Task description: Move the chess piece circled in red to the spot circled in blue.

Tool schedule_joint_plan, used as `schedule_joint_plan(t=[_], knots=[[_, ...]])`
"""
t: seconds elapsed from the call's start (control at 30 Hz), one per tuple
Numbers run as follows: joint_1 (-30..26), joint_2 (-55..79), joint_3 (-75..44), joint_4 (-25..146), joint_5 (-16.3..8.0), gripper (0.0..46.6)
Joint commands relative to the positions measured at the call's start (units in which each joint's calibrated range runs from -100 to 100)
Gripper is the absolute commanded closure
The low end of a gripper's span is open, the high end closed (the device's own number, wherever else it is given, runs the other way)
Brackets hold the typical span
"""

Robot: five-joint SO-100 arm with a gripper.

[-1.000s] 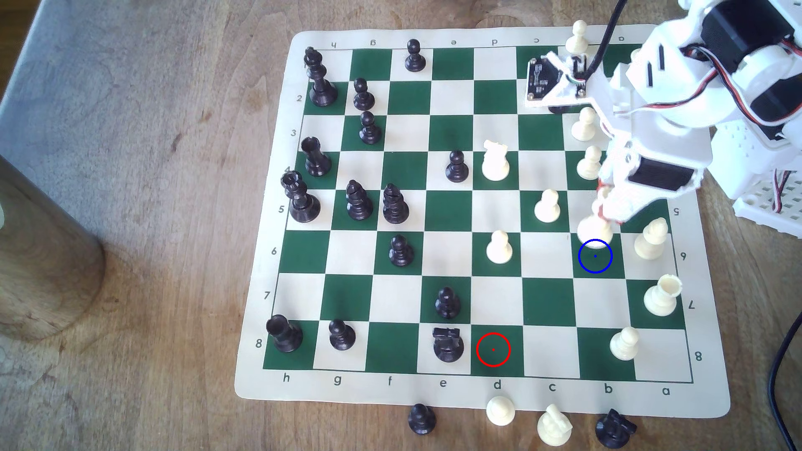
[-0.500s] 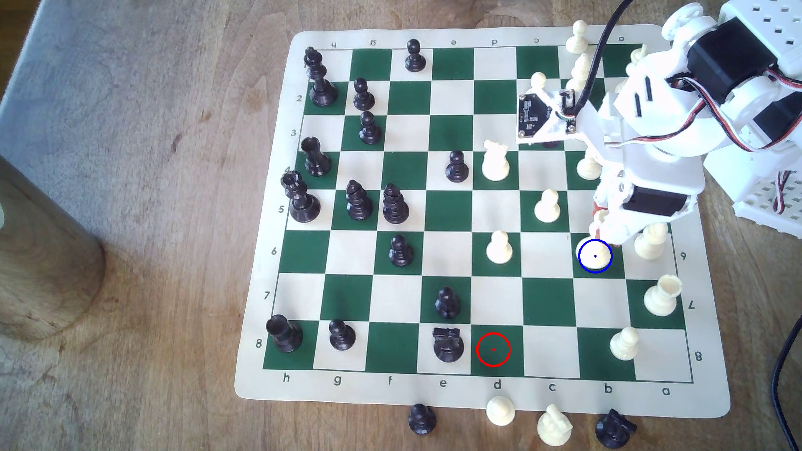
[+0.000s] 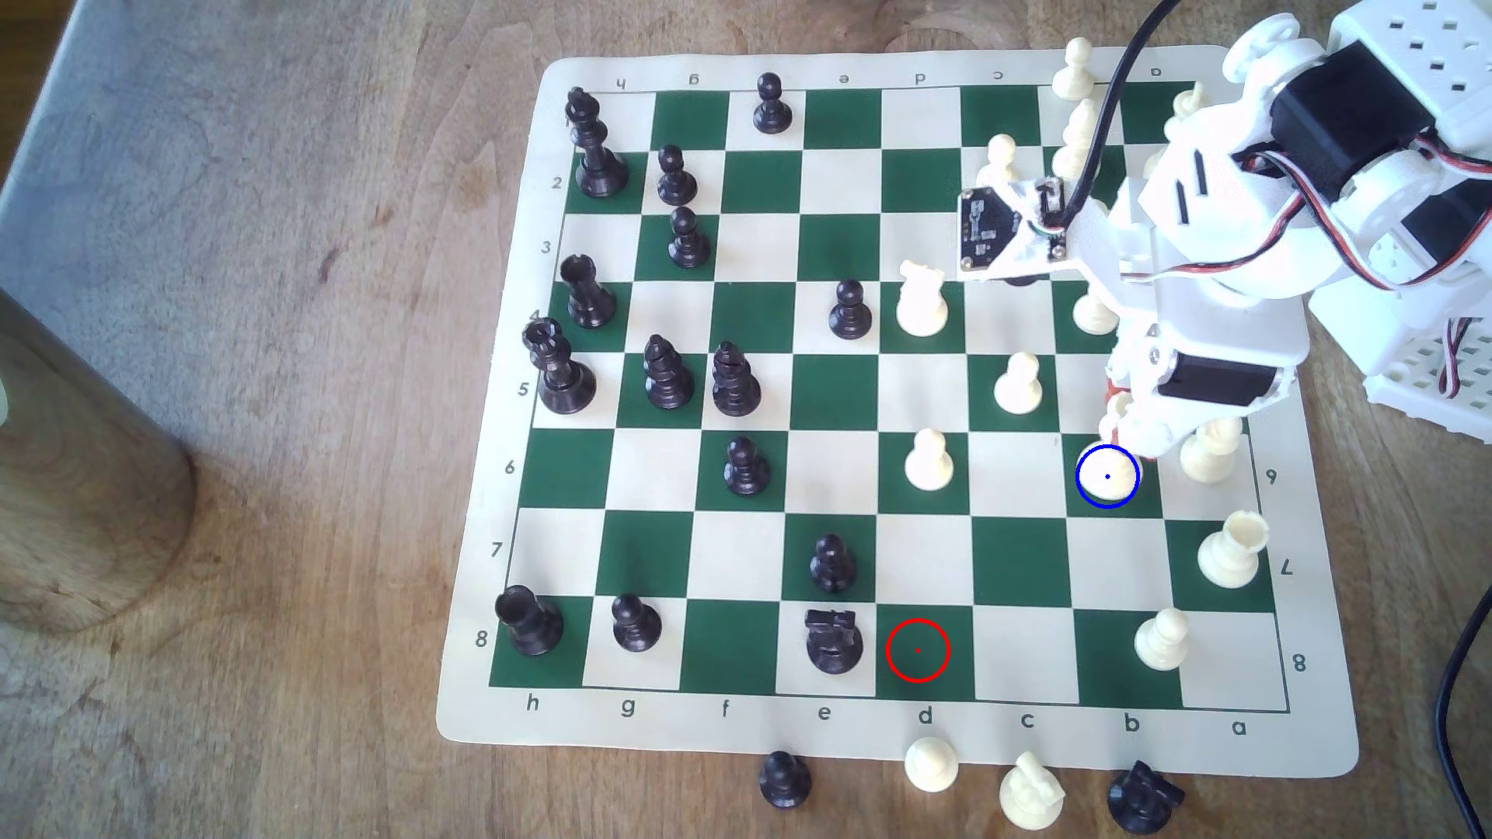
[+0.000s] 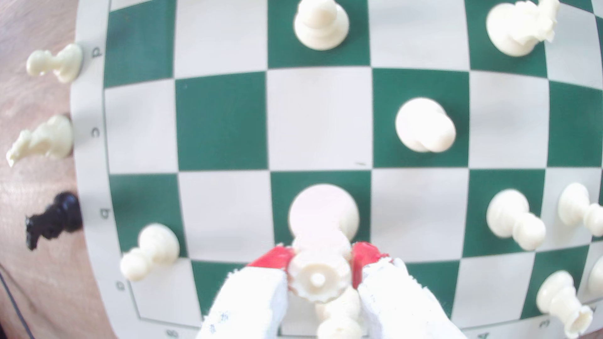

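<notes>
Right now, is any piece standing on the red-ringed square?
No, the red-ringed square is bare green; the queen sits at the blue-ringed square.

Board markings: letters and numbers on the cream border of the chess mat [image 3: 500,726]

Exterior view: near edge reads h, g, f, e, d, c, b, a from that view's left to right; the far edge carries letters printed upside down, of which h, g, e, d, c and part of a show. The view's left border reads 2, 3, 5, 6, 7, 8, with the 4 half hidden by a black piece; its right border shows 6, 7, 8, some inverted. Wrist view: blurred border letters, d, c, b legible.
</notes>
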Motion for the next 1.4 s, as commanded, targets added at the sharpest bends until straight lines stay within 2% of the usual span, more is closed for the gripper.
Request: schedule_joint_plan(t=[0.0, 0.3, 0.77, 0.93, 1.03, 1.2, 1.37], knots=[[-0.3, 0.68, -2.57, -0.3, 0.39, 28.4], [-0.85, -0.68, -3.84, 3.63, 0.88, 25.3], [-2.02, -11.72, -4.66, 13.21, 0.98, 25.0], [0.48, -20.12, -4.66, 17.88, 2.74, 30.2], [2.75, -26.57, -3.84, 20.09, 3.42, 39.8], [6.35, -33.28, 0.42, 20.42, 5.47, 40.8], [8.7, -41.85, 5.31, 17.47, 6.11, 41.4]])
